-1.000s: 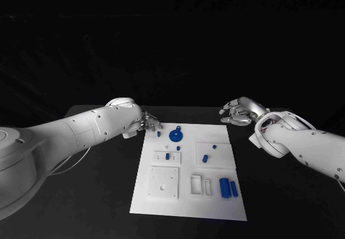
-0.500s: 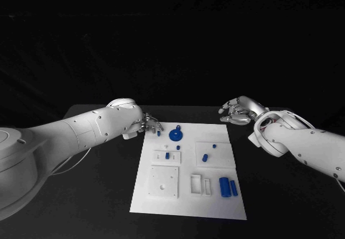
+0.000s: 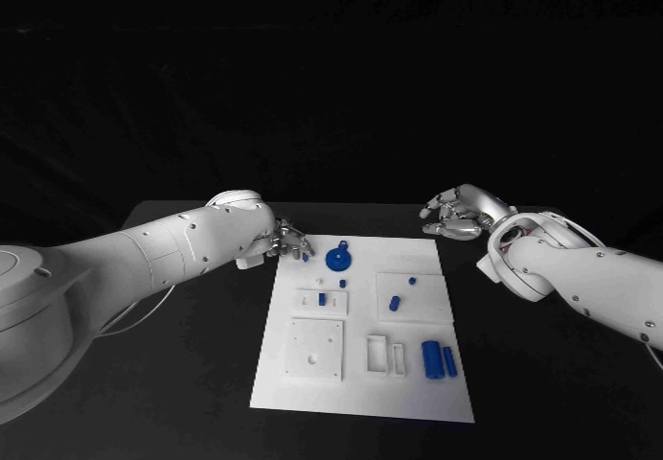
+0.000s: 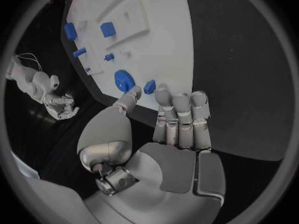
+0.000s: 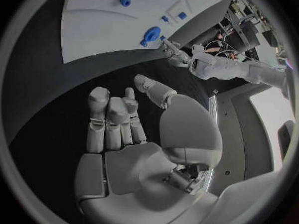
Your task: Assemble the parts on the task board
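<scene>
Board (image 3: 415,393) sits mid-table (image 3: 166,383), long axis running near to far, with bare black tabletop on both long sides and past the far edge.

Left hand (image 3: 286,240) is at the board's far-left corner, just off the left edge. In the left wrist view its fingers (image 4: 181,112) are bent and close together with the fingertips at the board edge; the thumb reaches toward a small blue peg (image 4: 149,87) standing right at that corner. Can't tell whether the thumb touches it. Nothing grasped, hand released.

Right hand (image 3: 463,213) hangs over bare table beyond the board's far-right corner, clear of the board. The right wrist view shows its fingers (image 5: 112,117) loosely bent, thumb apart, palm empty; released, not clenched.

Parts on the board:
- blue gear (image 3: 337,259) near the far edge, just beside the corner peg, between the two hands but much closer to the left one
- small blue stud (image 3: 341,284) just nearer than the gear
- blue block (image 3: 322,300) on a raised white plate toward the left edge
- blue pin (image 3: 410,282) and short blue cylinder (image 3: 394,305) on a square plate toward the right edge
- two long blue cylinders (image 3: 438,360) side by side near the right edge at the near end
- white square plate (image 3: 315,351) at near left, white slotted holder (image 3: 387,356) next to it

The near edge of the board carries no parts.
</scene>
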{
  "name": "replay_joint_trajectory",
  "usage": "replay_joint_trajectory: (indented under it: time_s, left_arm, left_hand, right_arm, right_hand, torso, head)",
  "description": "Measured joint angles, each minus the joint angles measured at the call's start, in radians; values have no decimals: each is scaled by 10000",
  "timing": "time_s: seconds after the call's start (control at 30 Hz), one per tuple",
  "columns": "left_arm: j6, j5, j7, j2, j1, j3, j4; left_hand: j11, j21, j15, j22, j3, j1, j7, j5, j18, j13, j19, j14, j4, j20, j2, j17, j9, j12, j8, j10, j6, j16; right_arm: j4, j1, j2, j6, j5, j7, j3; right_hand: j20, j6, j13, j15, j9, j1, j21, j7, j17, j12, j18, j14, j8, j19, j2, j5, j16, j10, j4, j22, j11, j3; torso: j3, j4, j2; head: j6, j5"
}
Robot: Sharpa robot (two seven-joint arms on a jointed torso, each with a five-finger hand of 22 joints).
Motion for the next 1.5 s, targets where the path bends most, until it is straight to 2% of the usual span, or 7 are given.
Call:
replay_joint_trajectory:
  time_s: [0.33,0.7,0.8,0.97,1.23,1.37,1.5]
  left_arm:
    - [44,26,60,-3,-7,-3,-28]
    - [51,189,137,13,-25,-6,-74]
    - [51,242,154,16,-25,-7,-103]
    - [54,342,182,43,-26,-14,-151]
    - [64,526,224,82,-26,-73,-174]
    - [64,637,241,83,-24,-104,-184]
    - [54,711,261,62,-17,-114,-184]
  left_hand:
    - [-11,0,-17,15,-55,99,-4,0,0,0,-37,-21,-55,-37,99,0,9,0,0,-11,-22,0]
    - [21,0,17,51,-183,322,43,0,0,-13,-72,-55,-184,-1,559,-11,19,0,0,-47,-79,0]
    - [21,0,18,63,-220,388,46,0,-106,-14,-72,-55,-221,-1,626,-23,19,0,0,-48,-85,0]
    - [21,0,20,88,-283,575,58,0,-104,-25,-72,-56,-317,-1,928,-29,18,0,0,-48,-100,40]
    - [20,0,36,108,-310,807,73,0,-101,-39,-72,-70,-490,-1,1556,-45,19,0,0,-49,-137,79]
    - [20,-38,37,107,-341,929,80,-1,-100,-39,-71,-71,-596,-1,1685,-45,19,39,0,-50,-146,79]
    - [21,-38,40,107,-335,1060,78,-1,-98,-50,-72,-71,-771,-1,1964,-51,28,39,0,-50,-148,87]
  right_arm:
    - [-8,0,12,0,-7,0,0]
    - [-27,0,30,1,-11,0,0]
    - [-30,0,32,2,-12,0,0]
    - [-31,0,33,2,-13,0,0]
    - [-35,0,47,3,-18,-3,0]
    - [-41,0,48,3,-21,-4,0]
    - [-41,0,48,3,-24,-6,0]
  right_hand:
    - [2,-1,1,0,0,0,0,1,-1,0,0,0,0,-1,0,39,0,0,0,8,0,0]
    - [5,1,1,0,0,0,0,-1,-2,-1,0,0,0,-2,0,39,0,0,0,7,0,0]
    - [6,2,2,0,0,0,0,-2,-3,-2,0,0,0,-3,0,39,0,0,0,7,0,0]
    - [7,4,2,0,0,0,0,-4,-3,-2,0,0,0,-3,0,39,0,0,-1,6,0,0]
    - [9,17,2,0,0,0,0,-17,-3,-6,0,0,0,-3,0,39,0,0,0,5,0,1]
    - [22,18,2,0,0,0,0,-18,-4,-7,0,0,0,-16,0,39,0,0,-1,5,0,0]
    - [23,19,3,0,0,0,0,-19,-4,-7,0,0,0,-17,0,39,0,0,-1,4,0,1]
  torso:
    - [1,0,1]
    - [0,-2,4]
    - [0,-5,4]
    - [-1,0,3]
    - [2,2,1]
    - [4,1,-1]
    - [4,-1,-2]
  head:
    - [-12,2]
    - [-23,10]
    - [-31,16]
    - [-32,24]
    - [-31,32]
    - [-25,36]
    - [-23,39]
